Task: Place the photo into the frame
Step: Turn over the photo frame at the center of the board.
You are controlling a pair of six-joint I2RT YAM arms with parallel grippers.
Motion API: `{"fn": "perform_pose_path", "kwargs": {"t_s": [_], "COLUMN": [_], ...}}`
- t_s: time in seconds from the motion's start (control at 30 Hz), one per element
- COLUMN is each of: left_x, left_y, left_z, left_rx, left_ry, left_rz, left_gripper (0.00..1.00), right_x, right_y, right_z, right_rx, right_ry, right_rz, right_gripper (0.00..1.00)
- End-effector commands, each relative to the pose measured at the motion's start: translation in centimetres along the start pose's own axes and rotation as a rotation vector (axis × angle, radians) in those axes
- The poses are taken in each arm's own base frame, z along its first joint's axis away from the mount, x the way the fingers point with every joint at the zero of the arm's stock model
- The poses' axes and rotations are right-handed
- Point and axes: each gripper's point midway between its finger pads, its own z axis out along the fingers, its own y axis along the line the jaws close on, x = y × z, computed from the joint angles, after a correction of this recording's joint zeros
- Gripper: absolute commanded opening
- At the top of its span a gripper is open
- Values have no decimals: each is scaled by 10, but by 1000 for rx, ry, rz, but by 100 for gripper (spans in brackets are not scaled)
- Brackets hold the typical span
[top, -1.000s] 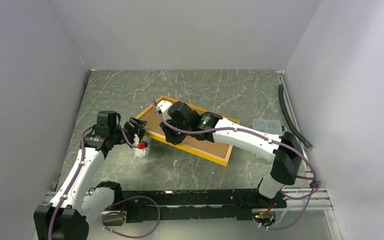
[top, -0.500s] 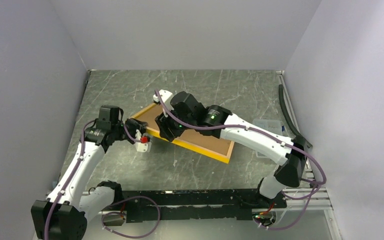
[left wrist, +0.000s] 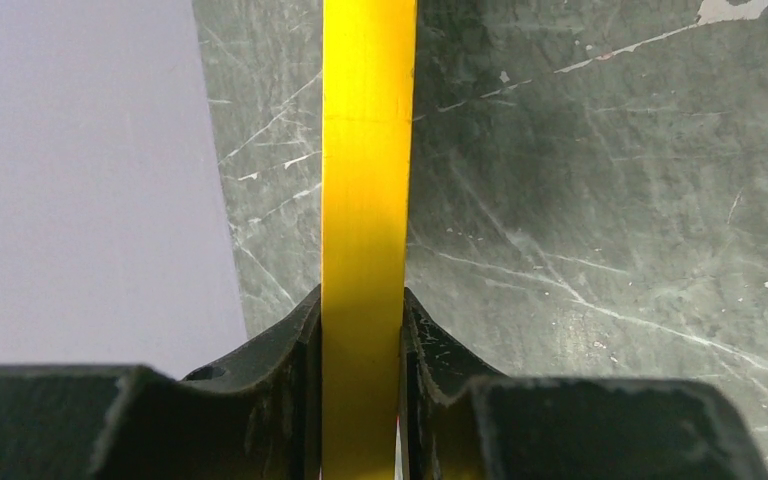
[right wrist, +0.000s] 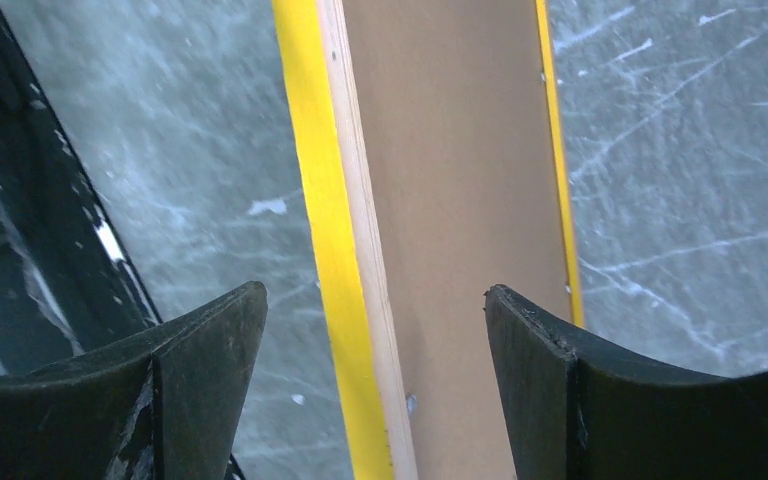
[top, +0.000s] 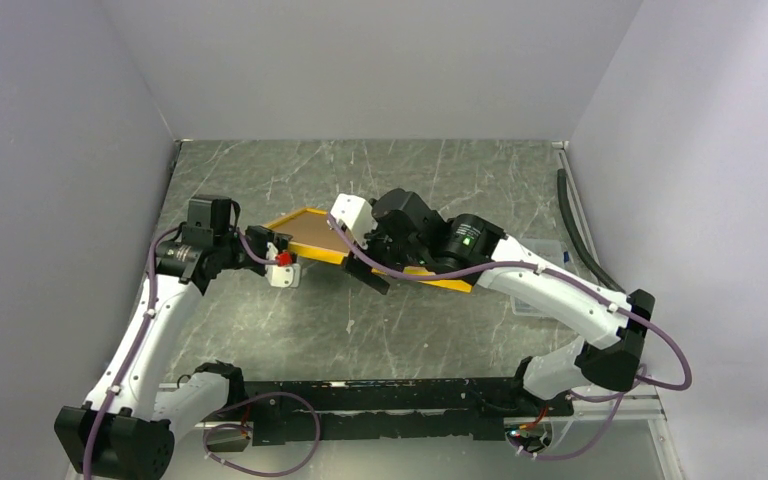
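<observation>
Top external: hose (top: 563,195) far from frame (top: 310,246)

Top cam: high behind arm bases, looking down on whole table (top: 260,330). Left wrist cam: very close, along frame (left wrist: 365,200) edge. Right wrist cam: close above same frame, facing down.

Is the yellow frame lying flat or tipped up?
Tipped up, it seems: the left gripper clamps the frame's yellow edge above the table.
</observation>
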Motion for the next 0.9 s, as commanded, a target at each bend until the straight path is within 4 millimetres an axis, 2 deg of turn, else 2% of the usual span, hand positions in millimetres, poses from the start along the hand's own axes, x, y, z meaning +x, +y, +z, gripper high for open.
{"fn": "perform_pose_path", "kwargs": {"t_s": [0.0, 0.1, 0.3, 0.53, 0.67, 0.8, 0.87], "left_x": [-20, -20, -21, -23, -25, -24, -22], "left_y": [8, 9, 11, 24, 33, 48, 58], "left_z": [-8, -9, -11, -13, -16, -21, -24], "left_rx": [-8, -10, -23, -63, -103, -167, -201], "left_ry": [-67, -62, -60, -67, -70, -53, -40], "left_rz": [-98, -107, -109, -132, -158, -235, -283], "left_gripper": [16, 15, 15, 17, 36, 57, 68], "right_x": [12, 16, 22, 11, -11, -30, -37], "right_y": [-17, -15, -30, -35, -37, -37, -38], "right_z": [-5, 2, 25, 36, 30, 26, 26], "right_rx": [54, 36, 116, 135, 142, 125, 104], "right_ry": [42, 61, 86, 79, 24, -18, -32], "right_rz": [-170, -209, -258, -276, -251, -200, -166], "right_gripper": [84, 84, 77, 51, 35, 7, 4]}}
